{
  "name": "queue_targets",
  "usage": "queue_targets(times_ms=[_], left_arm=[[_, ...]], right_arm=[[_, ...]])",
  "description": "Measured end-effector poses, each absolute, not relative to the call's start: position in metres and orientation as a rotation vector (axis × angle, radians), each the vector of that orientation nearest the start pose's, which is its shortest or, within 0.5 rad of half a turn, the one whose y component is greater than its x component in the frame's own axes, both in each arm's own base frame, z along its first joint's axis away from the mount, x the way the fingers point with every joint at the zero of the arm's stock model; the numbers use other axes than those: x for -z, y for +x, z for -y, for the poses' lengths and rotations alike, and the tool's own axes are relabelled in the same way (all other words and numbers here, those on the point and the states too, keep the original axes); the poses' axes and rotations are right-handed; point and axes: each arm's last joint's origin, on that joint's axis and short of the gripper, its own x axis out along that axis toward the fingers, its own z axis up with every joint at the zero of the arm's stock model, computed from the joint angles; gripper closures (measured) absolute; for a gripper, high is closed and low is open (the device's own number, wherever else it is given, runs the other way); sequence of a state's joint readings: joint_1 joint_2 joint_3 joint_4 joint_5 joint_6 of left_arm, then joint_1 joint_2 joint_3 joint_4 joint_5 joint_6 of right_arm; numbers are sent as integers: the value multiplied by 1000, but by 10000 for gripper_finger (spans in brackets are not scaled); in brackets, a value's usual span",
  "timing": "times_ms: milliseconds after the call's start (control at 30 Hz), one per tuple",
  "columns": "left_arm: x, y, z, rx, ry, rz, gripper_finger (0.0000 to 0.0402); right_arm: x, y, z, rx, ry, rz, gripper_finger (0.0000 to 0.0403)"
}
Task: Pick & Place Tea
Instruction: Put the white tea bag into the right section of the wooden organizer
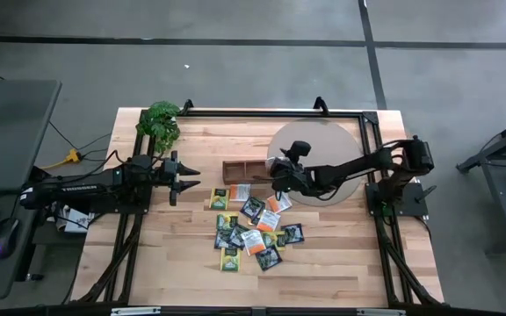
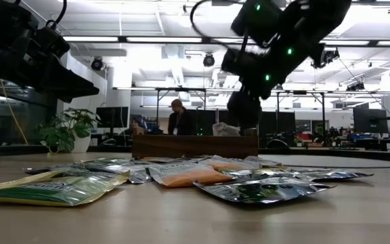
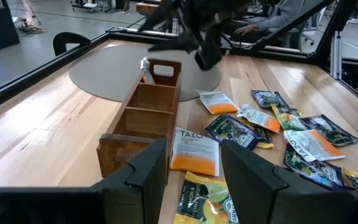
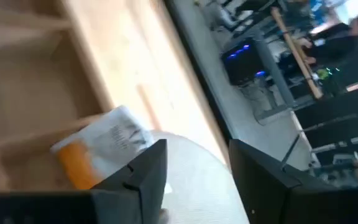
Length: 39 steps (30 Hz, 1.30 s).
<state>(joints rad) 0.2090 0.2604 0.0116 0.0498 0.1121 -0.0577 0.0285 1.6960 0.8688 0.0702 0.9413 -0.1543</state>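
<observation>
Sachets are lying closest to the table-level camera, a yellow-green one (image 2: 53, 188) at the front and the rest of the tea (image 1: 255, 226) spread loose on the wood just beside the wooden tray (image 1: 246, 169). I am working the right gripper (image 1: 278, 173) over the tray's end compartment nearest the round grey mat (image 1: 323, 149). Its wrist camera is showing the fingers (image 4: 143, 177) parted with a clear gap and nothing between them, and an orange-and-white sachet (image 4: 102, 151) is sitting against the compartment wall just beyond the tips. I am reading this as the release step. To finish it well, I am planning to keep the fingers wide and lift straight up, so a tip does not catch the paper edge and drag the sachet back out. The sachet is leaning and not lying flat, so I am watching whether it settles inside. The left gripper (image 1: 178, 178) is waiting above the table beside the plant (image 1: 160, 121), its fingers (image 3: 143, 171) spread and holding nothing.
</observation>
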Motion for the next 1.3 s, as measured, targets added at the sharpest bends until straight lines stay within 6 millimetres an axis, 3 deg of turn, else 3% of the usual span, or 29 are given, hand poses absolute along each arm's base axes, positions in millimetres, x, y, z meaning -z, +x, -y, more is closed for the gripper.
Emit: queue_targets(times_ms=[100,200,333,467,633,933,1300], left_arm=[[-150,110,-20,-102,-89,-194,252],[-150,110,-20,-102,-89,-194,252],[-150,110,-20,-103,-89,-194,252],[-150,110,-20,-102,-89,-194,252],[-150,110,-20,-103,-89,-194,252],[-150,110,-20,-102,-89,-194,252],[-150,110,-20,-103,-89,-194,252]], right_arm=[[-186,316,11,815,-347,-690,217],[-203,299,10,738,-79,-676,215],[-221,272,10,660,236,-737,214],[-227,255,0,623,409,-810,214],[-219,253,-18,596,557,-877,214],[-191,268,-45,626,638,-912,189],[-154,285,-47,665,683,-988,132]])
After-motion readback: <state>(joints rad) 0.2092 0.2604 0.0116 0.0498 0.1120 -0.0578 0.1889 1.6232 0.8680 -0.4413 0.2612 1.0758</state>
